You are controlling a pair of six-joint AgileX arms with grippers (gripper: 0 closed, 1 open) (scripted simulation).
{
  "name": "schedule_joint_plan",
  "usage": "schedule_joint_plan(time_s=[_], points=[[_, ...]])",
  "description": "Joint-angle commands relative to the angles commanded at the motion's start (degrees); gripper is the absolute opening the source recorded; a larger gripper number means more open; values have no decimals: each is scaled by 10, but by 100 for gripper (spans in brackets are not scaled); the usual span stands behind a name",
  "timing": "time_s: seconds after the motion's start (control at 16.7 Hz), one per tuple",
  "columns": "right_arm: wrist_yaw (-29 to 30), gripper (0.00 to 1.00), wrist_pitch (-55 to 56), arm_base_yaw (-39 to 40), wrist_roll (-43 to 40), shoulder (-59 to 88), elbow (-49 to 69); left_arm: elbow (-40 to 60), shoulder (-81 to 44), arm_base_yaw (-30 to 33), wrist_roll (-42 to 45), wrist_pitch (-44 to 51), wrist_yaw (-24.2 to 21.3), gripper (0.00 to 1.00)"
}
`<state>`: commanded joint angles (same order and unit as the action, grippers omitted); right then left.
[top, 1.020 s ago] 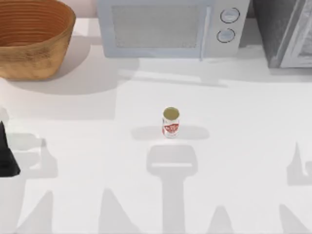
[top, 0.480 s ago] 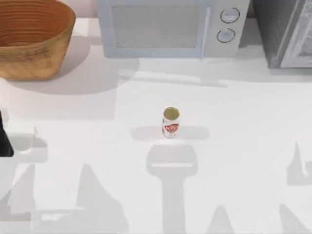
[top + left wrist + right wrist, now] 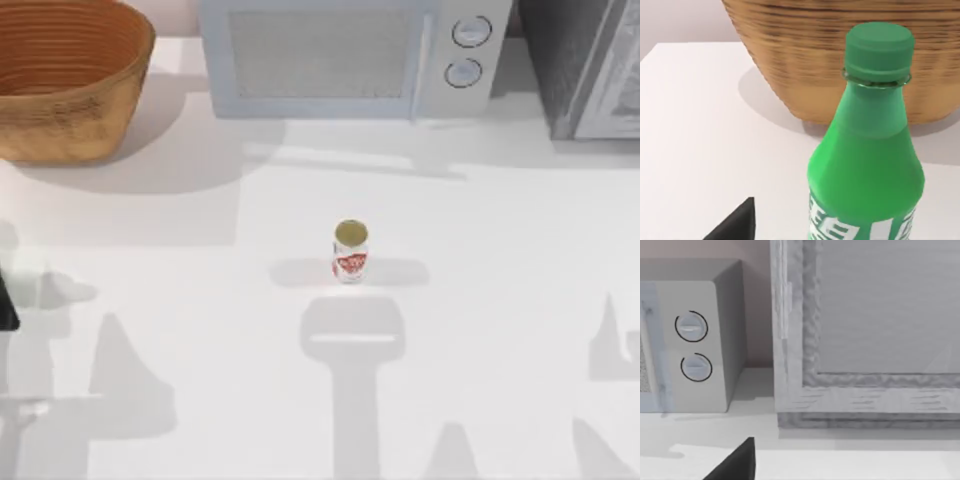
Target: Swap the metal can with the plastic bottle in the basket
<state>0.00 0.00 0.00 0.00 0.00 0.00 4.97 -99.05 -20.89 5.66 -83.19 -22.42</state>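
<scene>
We cannot tell whether our left hand [image 3: 5, 305] grips the bottle [image 3: 867, 150]; set down carelessly beside the basket [image 3: 840, 60], it may topple.

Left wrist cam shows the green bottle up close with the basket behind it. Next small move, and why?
Probably lower the left pincer to set the plastic bottle on the table beside the basket: the bottle is upright outside the basket wall, its base hidden, and the metal can waits mid-table. The right pincer idles facing the grey box.
</scene>
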Motion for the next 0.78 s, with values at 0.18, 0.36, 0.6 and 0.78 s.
schedule_joint_plan(time_s=[0.18,0.36,0.6,0.78], points=[[0,100,0,0,0,0,0,4,-82,-17,4,-65,-18,100],[0,100,0,0,0,0,0,5,-121,-25,5,-96,-25,100],[0,100,0,0,0,0,0,5,-123,-25,5,-97,-26,100],[0,100,0,0,0,0,0,12,-126,-19,4,-93,-21,100]])
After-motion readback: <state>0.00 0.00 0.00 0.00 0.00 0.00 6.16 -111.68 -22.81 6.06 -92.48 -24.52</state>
